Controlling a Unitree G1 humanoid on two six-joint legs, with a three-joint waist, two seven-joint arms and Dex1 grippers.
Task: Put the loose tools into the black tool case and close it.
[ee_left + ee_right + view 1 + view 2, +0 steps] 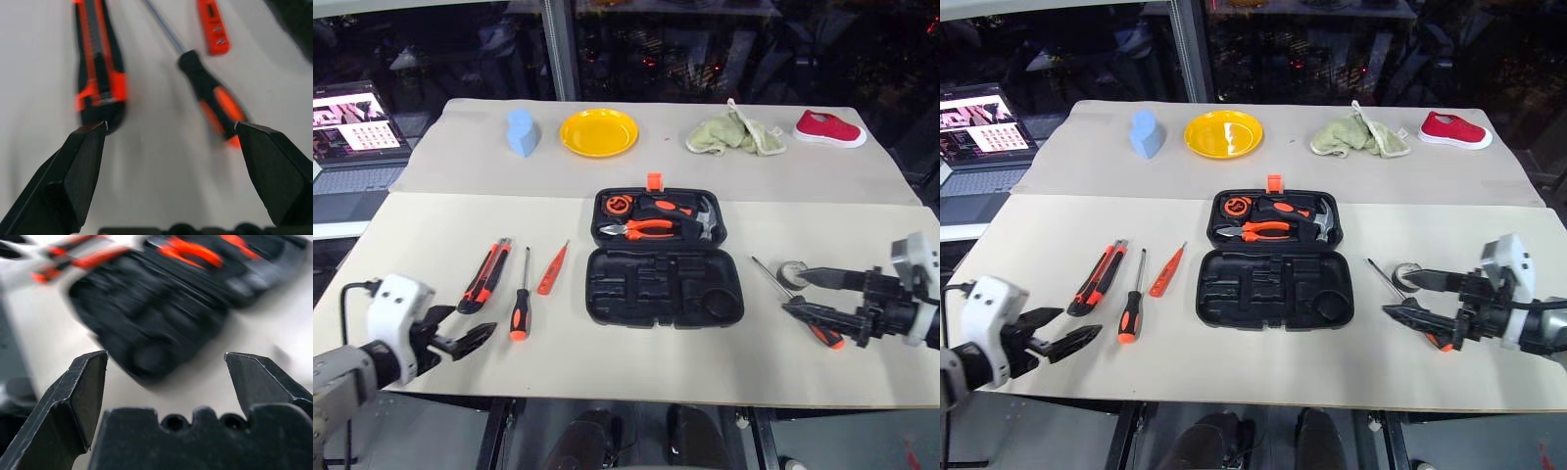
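The black tool case (664,286) lies open in the middle of the table, with orange-handled pliers, a hammer and a tape measure in its far half. To its left lie the utility knife (486,275), a screwdriver (520,305) and the slim orange tester (552,268). My left gripper (470,329) is open just in front of them, and its wrist view shows the knife (98,73) and the screwdriver (215,105) beyond the fingers. To the right of the case lie a second screwdriver (808,318) and the grey tape roll (792,271). My right gripper (793,291) hovers open over them, pointing at the case (156,318).
Along the table's far side are a blue block (522,131), a yellow plate (598,132), a green cloth (734,133) and a red shoe (829,128). An open laptop (357,137) stands off the left edge. The table's front edge runs on the near side of both grippers.
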